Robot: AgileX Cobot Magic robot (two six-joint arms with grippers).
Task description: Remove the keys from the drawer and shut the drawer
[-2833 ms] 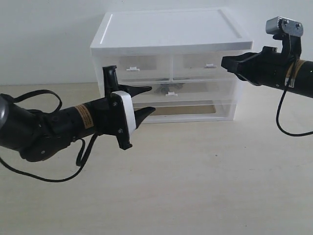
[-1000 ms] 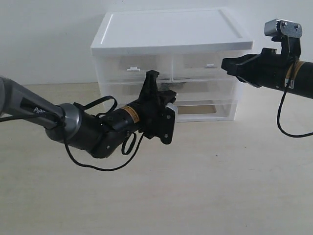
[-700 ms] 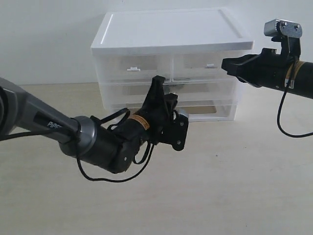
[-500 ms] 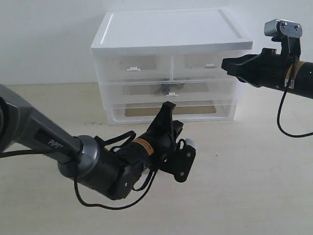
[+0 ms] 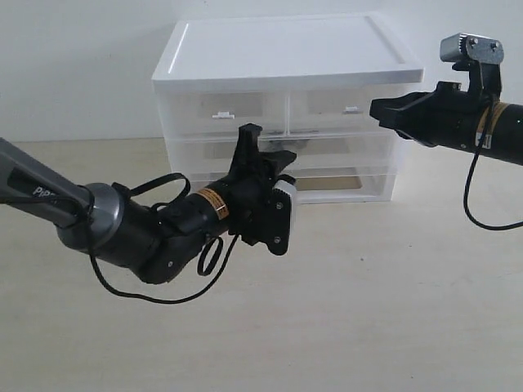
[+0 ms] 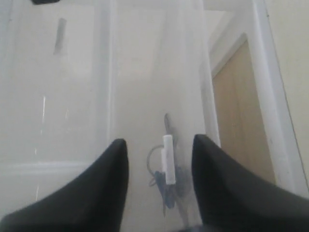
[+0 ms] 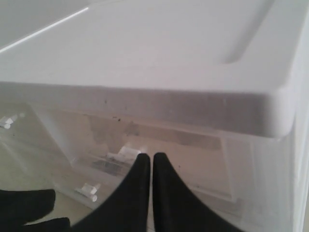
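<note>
1. The keys point(image 6: 167, 189) lay inside the drawer point(image 6: 145, 72), the wide lower one of the white drawer unit point(image 5: 286, 49). In the left wrist view they showed only dimly through the translucent front, just behind the small tab handle point(image 6: 167, 159). The drawer looked closed or almost closed.
2. The left gripper point(image 6: 160, 141) was released. Its two black fingers were spread with the handle between them, and as far as I could see they did not touch it. The right gripper point(image 7: 147, 159) was clenched on nothing, hovering near the upper right corner of the unit.
3. I judged that the drawer was thin, light plastic and would slide easily. The tab was small and smooth, so the fingers might slip off it. The best hold was a square pinch on the tab with a straight pull. The light unit might also slide on the table point(image 5: 368, 310) together with the drawer.
4. The keys were probably hard and light, a loose bunch that would shift and dangle. The ring or the bluish part seemed the best place to grasp, because flat keys on a smooth bottom are difficult to pinch.
5. The two half-width drawers point(image 5: 221, 106) above were shut, and beneath the wide one was only an open gap. The drawer's own front stood between the gripper and the keys. Since the drawer was shallow, it probably had to come well out before the fingers could reach down into it.
</note>
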